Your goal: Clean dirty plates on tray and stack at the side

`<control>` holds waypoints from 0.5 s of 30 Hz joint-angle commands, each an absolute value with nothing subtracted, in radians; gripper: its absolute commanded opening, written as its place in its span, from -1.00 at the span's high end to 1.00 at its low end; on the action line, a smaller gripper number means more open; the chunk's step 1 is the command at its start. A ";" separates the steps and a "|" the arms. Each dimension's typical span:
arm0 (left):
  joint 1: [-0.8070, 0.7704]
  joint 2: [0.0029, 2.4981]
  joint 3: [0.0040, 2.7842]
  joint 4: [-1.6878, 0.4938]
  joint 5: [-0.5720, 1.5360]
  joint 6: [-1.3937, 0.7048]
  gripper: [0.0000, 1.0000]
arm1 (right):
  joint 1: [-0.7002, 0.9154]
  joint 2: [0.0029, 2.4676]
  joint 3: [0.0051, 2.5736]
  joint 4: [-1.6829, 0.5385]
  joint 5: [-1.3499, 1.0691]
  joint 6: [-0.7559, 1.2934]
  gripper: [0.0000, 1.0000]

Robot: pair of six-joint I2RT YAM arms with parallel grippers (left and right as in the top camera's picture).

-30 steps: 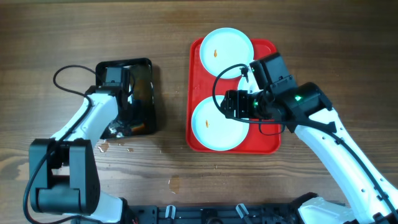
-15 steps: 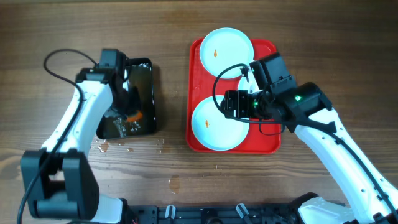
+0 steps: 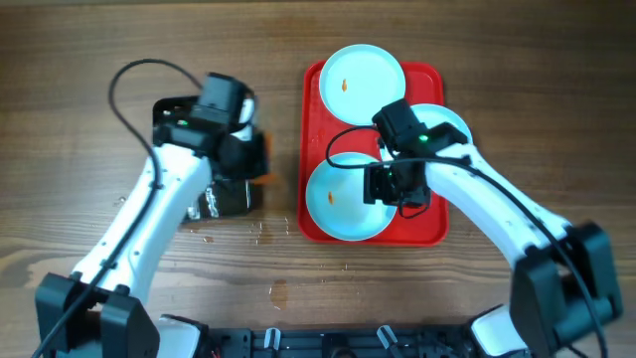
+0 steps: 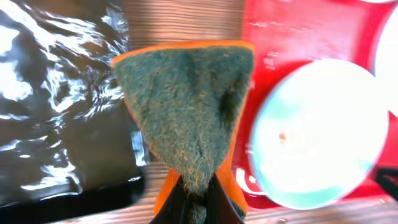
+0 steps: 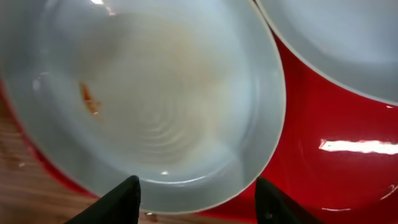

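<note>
The red tray holds three pale blue plates: a far one with an orange smear, a near one with a smear, and a third at the right, partly under my right arm. My left gripper is shut on a green-and-orange sponge, held between the black tray and the red tray. My right gripper is open just above the near plate's rim; the third plate shows at the upper right.
The black tray of liquid lies left of the red tray, mostly under my left arm. Water drops spot the wood in front of it. A black cable loops above my right gripper.
My left gripper has lifted the sponge out of the black tray and moved right toward the red tray. My right arm has swung, uncovering the third plate.
</note>
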State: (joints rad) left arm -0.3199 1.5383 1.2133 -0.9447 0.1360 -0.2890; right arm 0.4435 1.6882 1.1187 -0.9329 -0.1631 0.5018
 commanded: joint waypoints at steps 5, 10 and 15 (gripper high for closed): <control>-0.508 1.524 1.226 -0.855 0.163 -0.460 0.92 | 0.353 1.820 1.094 -0.890 -0.128 0.508 -0.19; -0.538 1.543 1.208 -0.833 0.163 -0.521 0.92 | 0.316 1.869 1.059 -0.806 -0.199 0.436 0.24; -0.546 1.586 1.208 -0.828 0.176 -0.559 0.92 | 0.275 1.869 1.044 -0.763 -0.254 0.419 0.63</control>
